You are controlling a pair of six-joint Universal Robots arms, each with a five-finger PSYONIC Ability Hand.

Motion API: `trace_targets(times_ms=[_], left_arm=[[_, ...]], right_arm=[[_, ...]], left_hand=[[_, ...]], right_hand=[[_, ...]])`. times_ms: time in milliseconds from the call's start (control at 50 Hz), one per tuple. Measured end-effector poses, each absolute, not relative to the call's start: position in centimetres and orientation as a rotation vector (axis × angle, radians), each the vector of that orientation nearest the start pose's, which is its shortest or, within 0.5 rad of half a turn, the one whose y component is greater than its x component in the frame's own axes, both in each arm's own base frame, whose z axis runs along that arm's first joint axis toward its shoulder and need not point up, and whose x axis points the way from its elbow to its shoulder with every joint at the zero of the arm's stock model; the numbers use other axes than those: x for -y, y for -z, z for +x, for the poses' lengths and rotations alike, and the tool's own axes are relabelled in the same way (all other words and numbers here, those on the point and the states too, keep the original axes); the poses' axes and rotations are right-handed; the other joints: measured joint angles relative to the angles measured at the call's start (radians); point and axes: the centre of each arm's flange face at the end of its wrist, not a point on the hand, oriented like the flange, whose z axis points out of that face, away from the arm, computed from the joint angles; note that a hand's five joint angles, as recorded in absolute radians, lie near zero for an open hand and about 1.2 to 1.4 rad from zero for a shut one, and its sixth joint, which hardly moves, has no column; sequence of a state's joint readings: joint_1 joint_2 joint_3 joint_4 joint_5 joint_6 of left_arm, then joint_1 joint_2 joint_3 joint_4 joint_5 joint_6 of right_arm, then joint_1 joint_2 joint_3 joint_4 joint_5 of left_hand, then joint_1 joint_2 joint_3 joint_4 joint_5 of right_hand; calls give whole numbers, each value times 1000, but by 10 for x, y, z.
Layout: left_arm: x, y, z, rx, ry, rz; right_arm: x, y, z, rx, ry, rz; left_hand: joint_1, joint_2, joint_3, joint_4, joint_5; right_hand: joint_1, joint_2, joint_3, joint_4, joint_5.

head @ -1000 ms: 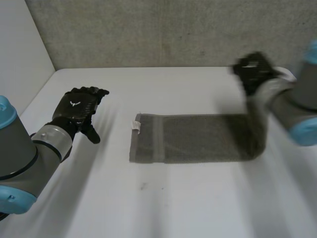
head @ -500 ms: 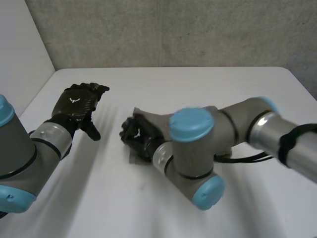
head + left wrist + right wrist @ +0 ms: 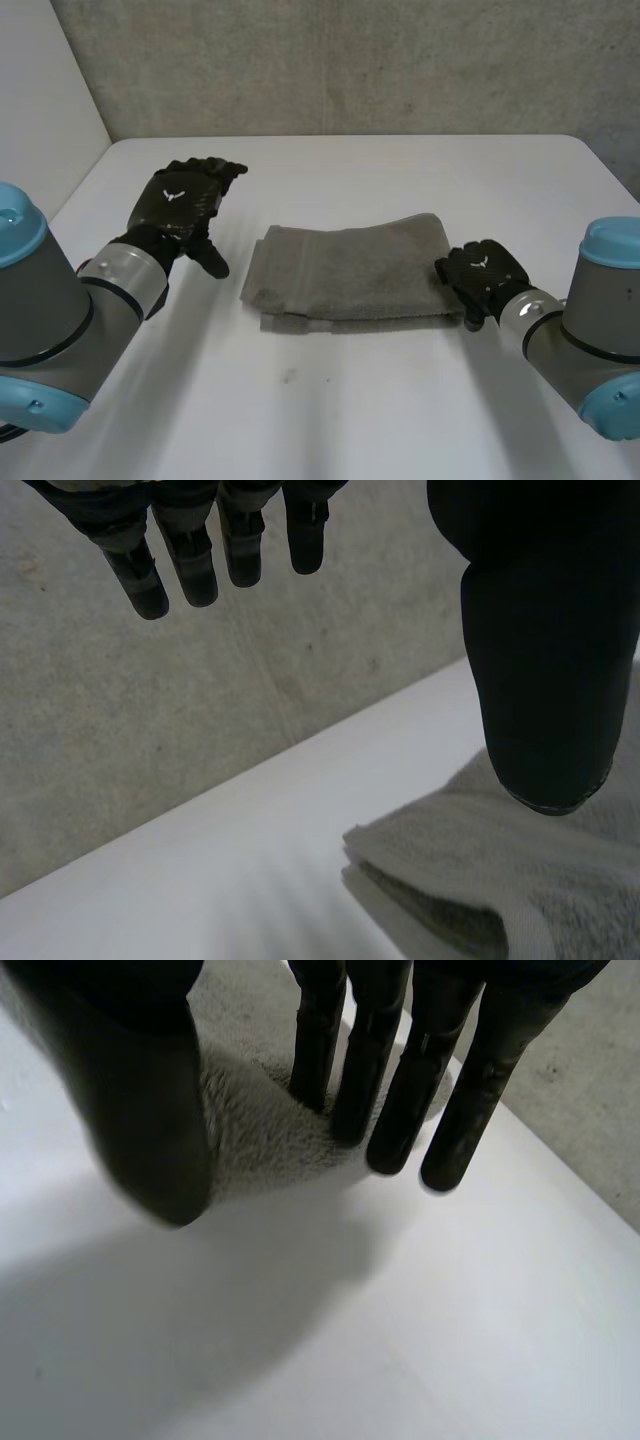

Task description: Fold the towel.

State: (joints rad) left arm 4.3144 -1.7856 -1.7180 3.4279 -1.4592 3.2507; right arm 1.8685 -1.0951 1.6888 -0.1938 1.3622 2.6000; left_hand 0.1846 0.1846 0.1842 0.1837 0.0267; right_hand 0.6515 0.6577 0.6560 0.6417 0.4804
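Now that the right hand (image 3: 482, 278) has carried its end across and come back, you have the towel (image 3: 345, 270) doubled over in the middle of the bench (image 3: 400, 410), where a second ago it lay as one long strip. The top layer sits a little askew: its far edge runs on a slant, and the lower layer peeks out along the near side. Your right hand is at the towel's fold end, fingers straight and holding nothing. In its wrist view the fingertips (image 3: 392, 1140) are at the cloth's edge. Your left hand (image 3: 185, 200) hovers apart from the towel, beside its open end, fingers spread and empty, and has moved little. I judge one fold done. If you want another, square the layers first, as the offset would likely carry into the next fold.
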Motion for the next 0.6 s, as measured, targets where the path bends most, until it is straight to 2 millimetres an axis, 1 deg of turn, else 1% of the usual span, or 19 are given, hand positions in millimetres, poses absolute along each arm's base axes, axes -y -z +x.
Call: trace_targets(times_ms=[40,60,160,220,240,300,440,600], left_arm=[[254,-227,-260,-2426,2325,729],[253,-229,-260,-2429,2338,715],[251,-235,-258,-2436,2365,687],[250,-235,-258,-2439,2365,685],[249,-234,-258,-2441,2362,685],[248,-232,-257,-2446,2353,687],[247,-230,-257,-2454,2340,692],[246,-228,-257,-2459,2335,695]], right_arm=[[283,-129,239,-2285,1713,-1204],[284,-127,238,-2285,1707,-1203],[288,-125,239,-2265,1703,-1202],[290,-129,242,-2247,1718,-1198],[291,-132,243,-2241,1726,-1194],[292,-137,245,-2233,1738,-1173],[291,-139,245,-2238,1717,-1095],[291,-133,243,-2260,1680,-1043]], left_hand=[[0,0,0,0,0],[0,0,0,0,0],[0,0,0,0,0],[0,0,0,0,0],[0,0,0,0,0],[0,0,0,0,0],[1,1,1,2,0],[2,2,2,2,0]], right_hand=[[244,238,231,245,237],[299,305,298,312,301],[403,425,426,443,425],[229,226,230,245,226],[107,104,108,125,110],[13,24,11,27,-4],[7,24,5,19,-19],[13,24,7,22,15]])
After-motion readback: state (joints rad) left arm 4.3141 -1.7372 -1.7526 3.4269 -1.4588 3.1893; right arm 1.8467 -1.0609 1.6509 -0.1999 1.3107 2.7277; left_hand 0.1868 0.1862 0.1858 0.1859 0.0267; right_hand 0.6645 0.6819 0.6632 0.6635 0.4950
